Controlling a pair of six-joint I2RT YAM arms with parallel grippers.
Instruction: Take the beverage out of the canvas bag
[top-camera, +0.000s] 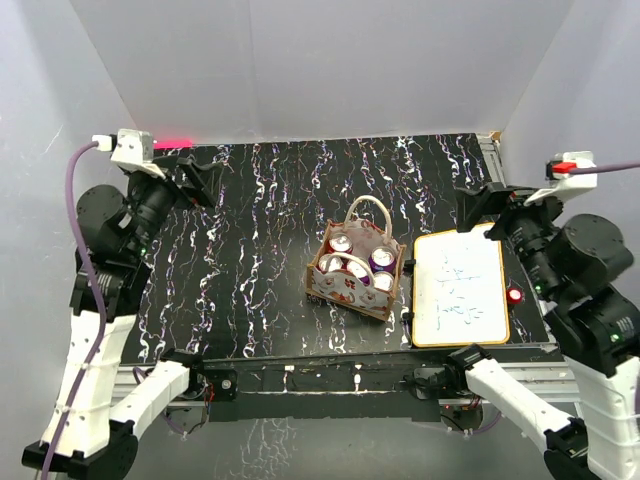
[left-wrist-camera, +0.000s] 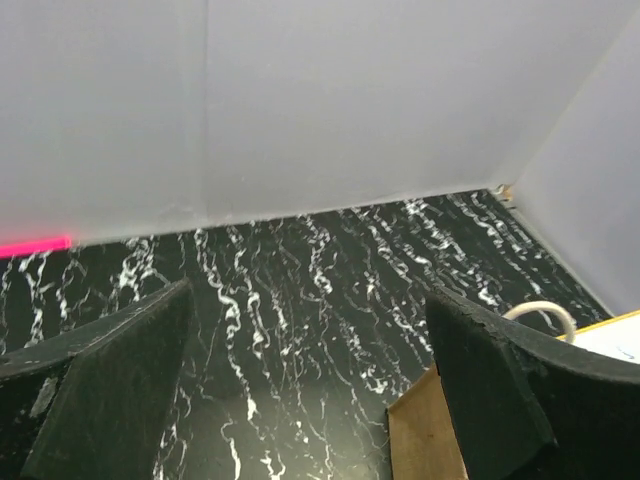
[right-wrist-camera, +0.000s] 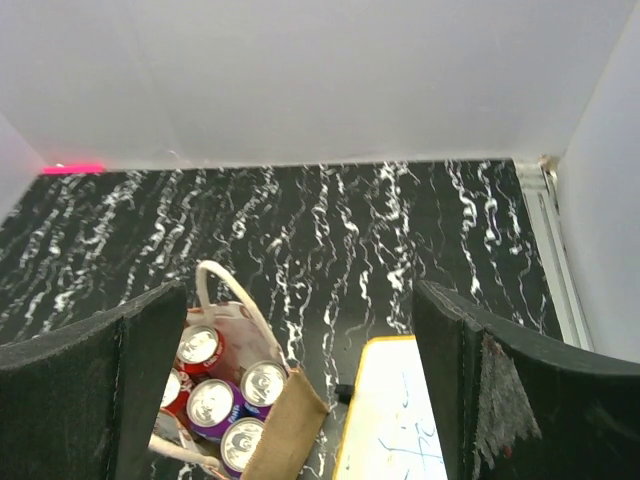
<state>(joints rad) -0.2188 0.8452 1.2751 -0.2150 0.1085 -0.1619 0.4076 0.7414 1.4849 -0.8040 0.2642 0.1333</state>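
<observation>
The right pincer (right-wrist-camera: 300, 290) and the left pincer (left-wrist-camera: 310, 290) are both wide open, holding nothing. Slightly right of frame centre sits the small tan-brown canvas bag (top-camera: 345, 292), with shiny round beverage cans (top-camera: 382, 259) upright inside. A can seems stiff, smooth and rather heavy, so grasp it just below the rim. The soft bag may lift along. Beneath is the black white-veined table (top-camera: 250, 230), with pale grey walls (top-camera: 330, 70) behind.

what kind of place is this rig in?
Looks like a robot lab workcell, not a home: plain white enclosure walls, black marbled table, staged canvas bag of cans beside a whiteboard.
</observation>
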